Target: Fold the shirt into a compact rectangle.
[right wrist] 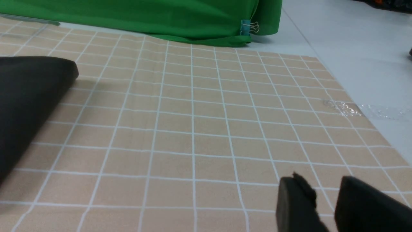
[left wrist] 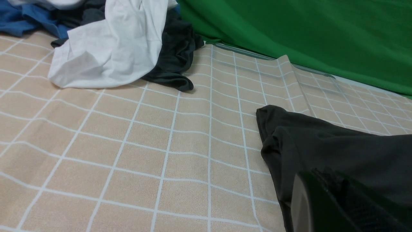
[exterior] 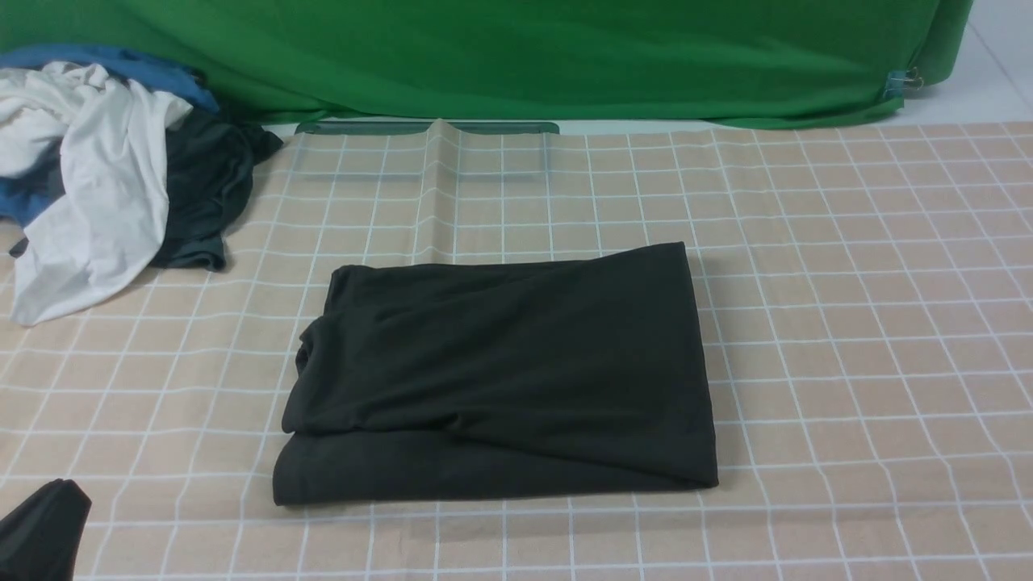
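The black shirt (exterior: 504, 371) lies folded into a rough rectangle in the middle of the checked tablecloth, its logo hidden. In the front view my left gripper (exterior: 40, 528) shows only as a dark tip at the bottom left corner, apart from the shirt. The left wrist view has its fingers (left wrist: 325, 203) pressed together and shut on nothing, with the shirt (left wrist: 338, 151) just beyond them. My right gripper (right wrist: 326, 201) is out of the front view. In its wrist view it stands open over bare cloth, with the shirt's corner (right wrist: 29, 93) well off to one side.
A heap of clothes lies at the back left: a white garment (exterior: 89, 186), a dark grey one (exterior: 206, 194) and a blue one (exterior: 121, 64). A green backdrop (exterior: 516, 56) hangs behind the table. The tablecloth (right wrist: 354, 129) ends near my right gripper, beside bare whitish table top.
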